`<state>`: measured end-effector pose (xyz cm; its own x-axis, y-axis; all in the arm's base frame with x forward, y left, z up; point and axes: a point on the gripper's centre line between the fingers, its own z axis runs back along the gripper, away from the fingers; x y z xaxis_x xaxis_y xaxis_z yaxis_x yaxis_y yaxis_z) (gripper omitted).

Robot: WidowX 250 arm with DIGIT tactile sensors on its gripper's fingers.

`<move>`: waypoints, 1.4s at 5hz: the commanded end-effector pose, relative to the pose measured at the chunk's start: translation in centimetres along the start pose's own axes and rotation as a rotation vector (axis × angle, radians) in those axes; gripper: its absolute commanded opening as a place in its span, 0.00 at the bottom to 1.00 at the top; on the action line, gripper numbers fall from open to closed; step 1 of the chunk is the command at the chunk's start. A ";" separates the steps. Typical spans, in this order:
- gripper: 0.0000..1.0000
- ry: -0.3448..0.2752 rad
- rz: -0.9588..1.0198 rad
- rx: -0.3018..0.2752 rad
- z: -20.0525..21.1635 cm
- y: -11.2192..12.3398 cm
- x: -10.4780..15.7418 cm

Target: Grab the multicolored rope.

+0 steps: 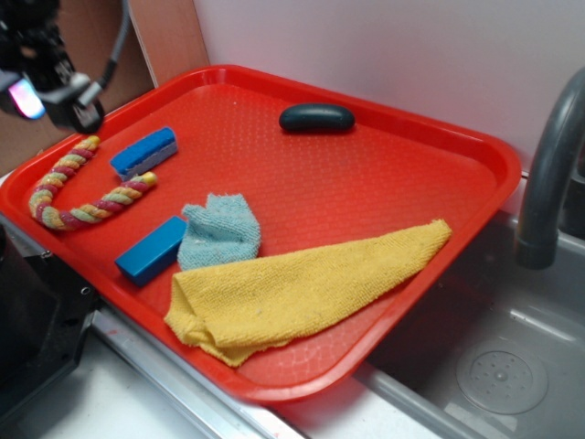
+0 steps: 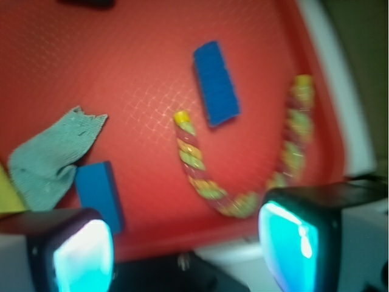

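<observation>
Multicolored rope (image 1: 78, 195) lies in U at tray (image 1: 384, 165) left edge, open side facing blue sponge (image 1: 144, 152). Gripper (image 2: 182, 243) spread, empty, hovers above; rope bend just ahead, betw fingers.

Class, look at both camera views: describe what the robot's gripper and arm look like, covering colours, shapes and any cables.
In the wrist view the gripper has two blocky dark fingers with rounded corners, each with a glowing cyan pad on its face, and pale grey housing at the outer edges. In the exterior view the arm is black, with a black cable curving down to it.
</observation>
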<state>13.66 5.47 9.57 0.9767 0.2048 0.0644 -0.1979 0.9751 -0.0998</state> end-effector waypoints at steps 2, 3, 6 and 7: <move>1.00 0.046 -0.159 -0.008 -6.9 0.9 2.0; 0.00 0.062 -0.176 0.023 -7.8 -0.1 0.9; 0.00 0.117 -0.168 0.061 -7.9 -0.4 0.0; 0.00 0.047 -0.126 0.091 -3.2 -1.1 3.7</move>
<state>17.29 5.16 6.20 0.9953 0.0969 -0.0050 -0.0970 0.9953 -0.0061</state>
